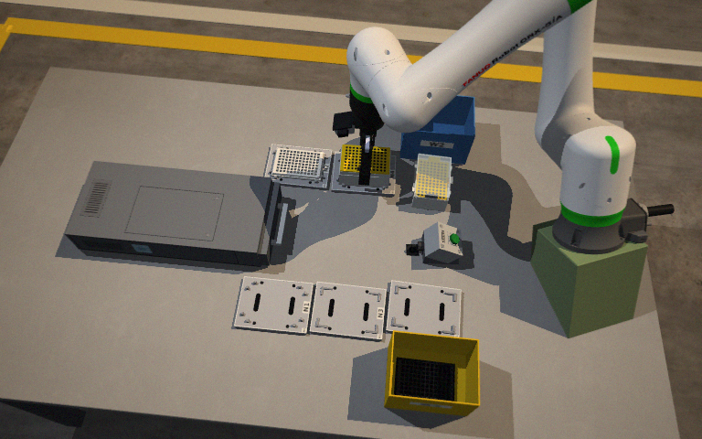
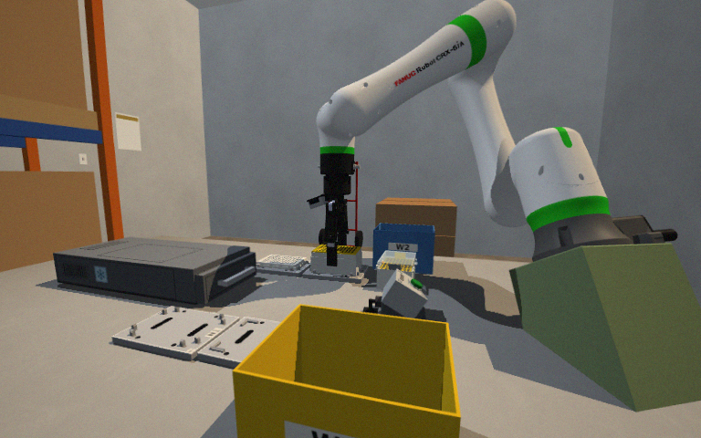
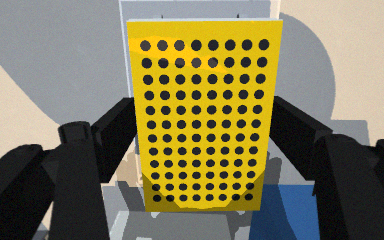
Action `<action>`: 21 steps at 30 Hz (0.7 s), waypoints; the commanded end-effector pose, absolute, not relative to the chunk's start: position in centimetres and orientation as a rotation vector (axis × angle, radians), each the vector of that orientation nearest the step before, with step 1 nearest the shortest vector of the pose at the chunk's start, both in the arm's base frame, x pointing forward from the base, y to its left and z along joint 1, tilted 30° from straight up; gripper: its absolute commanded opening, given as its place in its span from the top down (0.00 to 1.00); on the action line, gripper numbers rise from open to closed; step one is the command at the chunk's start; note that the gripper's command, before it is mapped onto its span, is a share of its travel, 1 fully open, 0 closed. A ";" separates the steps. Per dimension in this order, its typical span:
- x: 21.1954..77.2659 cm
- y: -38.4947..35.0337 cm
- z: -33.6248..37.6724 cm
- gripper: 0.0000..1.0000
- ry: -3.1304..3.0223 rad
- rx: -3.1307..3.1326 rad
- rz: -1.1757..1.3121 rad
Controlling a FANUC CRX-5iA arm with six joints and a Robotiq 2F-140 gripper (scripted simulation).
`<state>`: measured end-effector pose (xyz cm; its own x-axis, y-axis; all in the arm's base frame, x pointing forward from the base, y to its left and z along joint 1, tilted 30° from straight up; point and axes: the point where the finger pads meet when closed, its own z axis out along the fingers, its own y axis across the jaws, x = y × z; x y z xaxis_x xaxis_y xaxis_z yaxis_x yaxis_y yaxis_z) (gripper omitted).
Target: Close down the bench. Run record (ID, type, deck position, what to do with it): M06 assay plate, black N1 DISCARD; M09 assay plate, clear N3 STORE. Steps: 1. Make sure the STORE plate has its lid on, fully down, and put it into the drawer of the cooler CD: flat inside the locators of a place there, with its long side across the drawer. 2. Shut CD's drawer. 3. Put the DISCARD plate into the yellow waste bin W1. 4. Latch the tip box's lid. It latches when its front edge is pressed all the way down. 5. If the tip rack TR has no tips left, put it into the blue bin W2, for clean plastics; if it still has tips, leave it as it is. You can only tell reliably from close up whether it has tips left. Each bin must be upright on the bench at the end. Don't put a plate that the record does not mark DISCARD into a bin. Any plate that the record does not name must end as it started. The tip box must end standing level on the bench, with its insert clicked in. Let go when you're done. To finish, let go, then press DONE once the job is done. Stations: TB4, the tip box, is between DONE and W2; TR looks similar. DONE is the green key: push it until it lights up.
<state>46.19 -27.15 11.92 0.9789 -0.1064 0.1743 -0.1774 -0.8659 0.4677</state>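
Gripper (image 3: pixel 199 145) straddles the yellow tip rack (image 3: pixel 204 115) — jaws parted, grasping nothing

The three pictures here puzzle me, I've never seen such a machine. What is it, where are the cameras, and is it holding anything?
It is one white robot arm on a green pedestal, ending in a black two-fingered gripper. One camera looks down from above, one from the side, one sits at the wrist. On the bench lie a dark cooler, three deck plates, a yellow bin with a black plate inside, a blue bin and a green button. The gripper is open, holding nothing, its fingers on either side of a yellow rack whose holes look dark and empty.
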 end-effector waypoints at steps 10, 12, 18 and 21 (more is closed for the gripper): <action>46.3 -27.3 11.7 0.31 -0.200 2.625 0.197; 46.3 -27.3 11.7 0.32 -0.200 2.625 0.197; 46.3 -27.3 11.8 0.34 -0.200 2.625 0.197; 46.3 -27.3 11.8 0.35 -0.200 2.625 0.197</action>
<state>46.22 -27.28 11.69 0.9789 -0.1065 0.1742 -0.1774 -0.8659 0.4677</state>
